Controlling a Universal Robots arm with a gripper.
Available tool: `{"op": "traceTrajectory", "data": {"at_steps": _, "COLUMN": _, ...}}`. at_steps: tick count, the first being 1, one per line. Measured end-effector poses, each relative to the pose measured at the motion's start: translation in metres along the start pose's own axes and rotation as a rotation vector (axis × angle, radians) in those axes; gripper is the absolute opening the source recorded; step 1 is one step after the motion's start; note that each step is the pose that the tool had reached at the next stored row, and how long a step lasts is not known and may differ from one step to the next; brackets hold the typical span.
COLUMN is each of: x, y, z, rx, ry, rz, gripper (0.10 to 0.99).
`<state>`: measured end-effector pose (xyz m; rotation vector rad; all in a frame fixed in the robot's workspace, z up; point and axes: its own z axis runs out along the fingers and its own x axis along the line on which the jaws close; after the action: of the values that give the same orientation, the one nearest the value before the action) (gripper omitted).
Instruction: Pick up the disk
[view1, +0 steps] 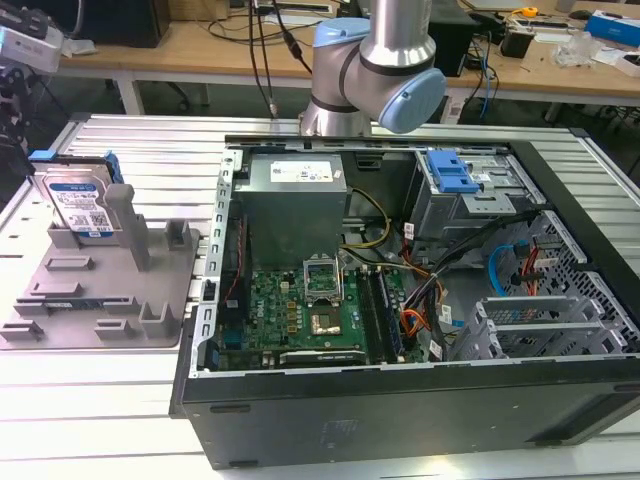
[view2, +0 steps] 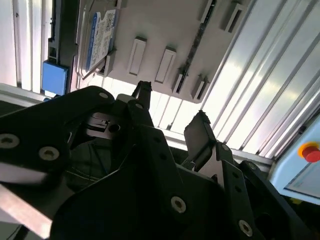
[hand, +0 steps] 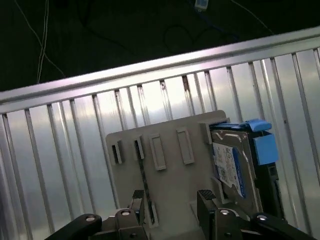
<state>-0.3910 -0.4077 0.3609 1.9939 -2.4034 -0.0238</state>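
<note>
Progress on the pick stood at nothing done, as far as I could judge from my screens. The disk stood on edge in a slot at the far corner of the grey fixture plate. The plate lay flat on the ribbed metal bench toward the exterior view's left, just beside the open computer case. The disk's blue-and-white label faced outward and a blue rail ran along its upper edge. The arm showed its base joints behind the case in that view. In the first wrist view the tool pointed toward the plate with its two black fingers spread apart and nothing between them, so I read it as released and empty. The disk sat off to one side of that gap rather than inside it, and no part of the tool touched it. The second wrist view agreed: the tool was spread wide in the foreground, and the disk stood apart from it at the plate's corner. How high the tool rode above the plate I could not tell. By my reckoning the approach was only partly made. Lining up on the disk, closing on it and lifting it out of its slot all remained undone.
</note>
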Motion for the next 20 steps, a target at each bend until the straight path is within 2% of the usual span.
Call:
{"op": "traceTrajectory", "data": {"at_steps": 5, "x": 0.0, "y": -0.0001, "z": 0.0017, "rx": 0.012, "ry": 0.0065, "rz": -0.116, "gripper": 0.541}}
{"op": "traceTrajectory", "data": {"at_steps": 7, "x": 0.0, "y": -0.0001, "z": 0.0018, "rx": 0.014, "ry": 0.0122, "rz": -0.129, "gripper": 0.541}}
{"op": "traceTrajectory", "data": {"at_steps": 14, "x": -0.0004, "y": 0.0001, "z": 0.0016, "rx": 0.014, "ry": 0.0134, "rz": -0.13, "gripper": 0.541}}
{"op": "traceTrajectory", "data": {"at_steps": 18, "x": -0.0171, "y": 0.0034, "z": 0.0017, "rx": 0.015, "ry": 0.0183, "rz": -0.139, "gripper": 0.541}}
{"op": "traceTrajectory", "data": {"at_steps": 20, "x": -0.0292, "y": 0.0064, "z": 0.0017, "rx": 0.015, "ry": 0.0197, "rz": -0.155, "gripper": 0.541}}
